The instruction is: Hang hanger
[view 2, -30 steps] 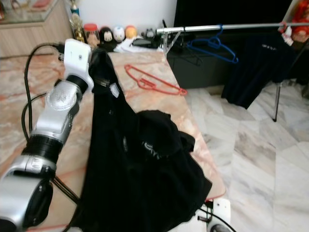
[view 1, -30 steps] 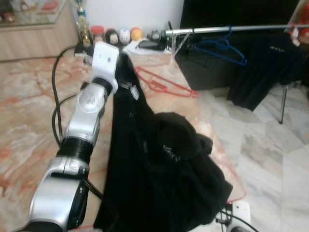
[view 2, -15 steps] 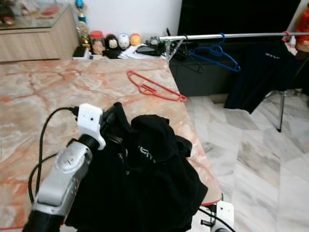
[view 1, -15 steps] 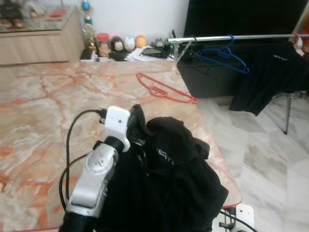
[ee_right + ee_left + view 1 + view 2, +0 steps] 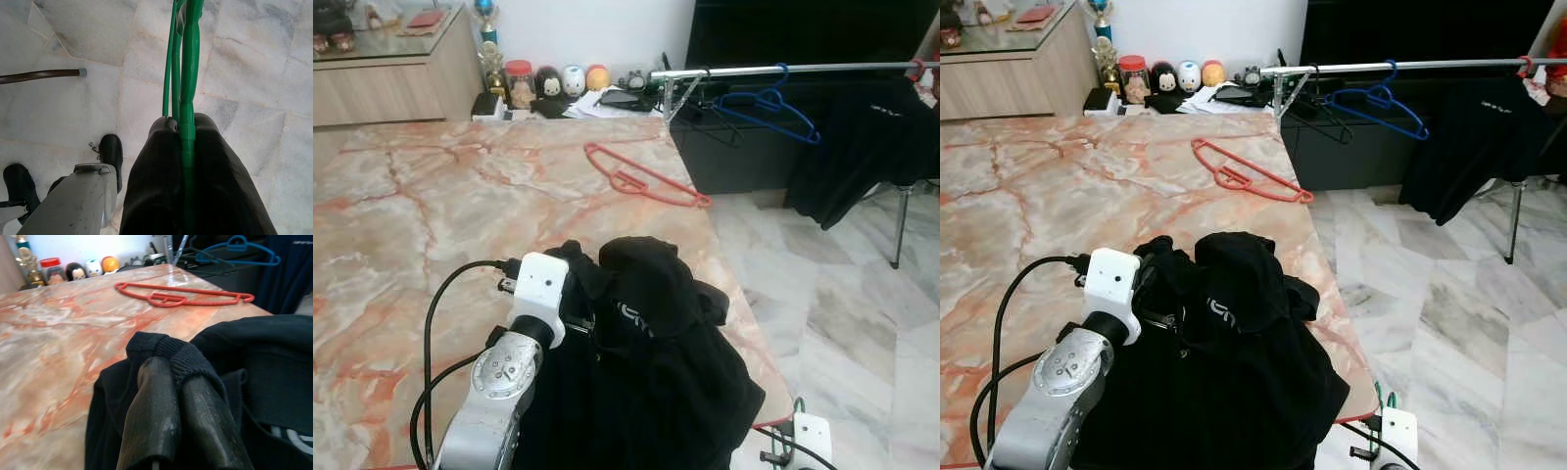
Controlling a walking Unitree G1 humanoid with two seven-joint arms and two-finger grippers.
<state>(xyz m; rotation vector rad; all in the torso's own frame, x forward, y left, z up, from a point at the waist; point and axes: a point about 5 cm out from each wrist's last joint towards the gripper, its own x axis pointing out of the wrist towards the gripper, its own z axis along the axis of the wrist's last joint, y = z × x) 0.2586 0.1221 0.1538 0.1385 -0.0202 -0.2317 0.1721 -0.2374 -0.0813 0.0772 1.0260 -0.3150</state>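
- Fingers of left gripper — pinched on black garment heaped at near right edge of marble table.
- Right gripper — clamped on green hanger, low over floor.
- Red hanger — flat, far table edge.
- Blue hanger — on rail.

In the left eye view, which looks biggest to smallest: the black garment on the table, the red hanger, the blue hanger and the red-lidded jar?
1. black garment, and it lies nearest the camera.
2. red hanger and blue hanger look about alike; the blue one hangs farther off, so I will not rank them.
3. red-lidded jar.
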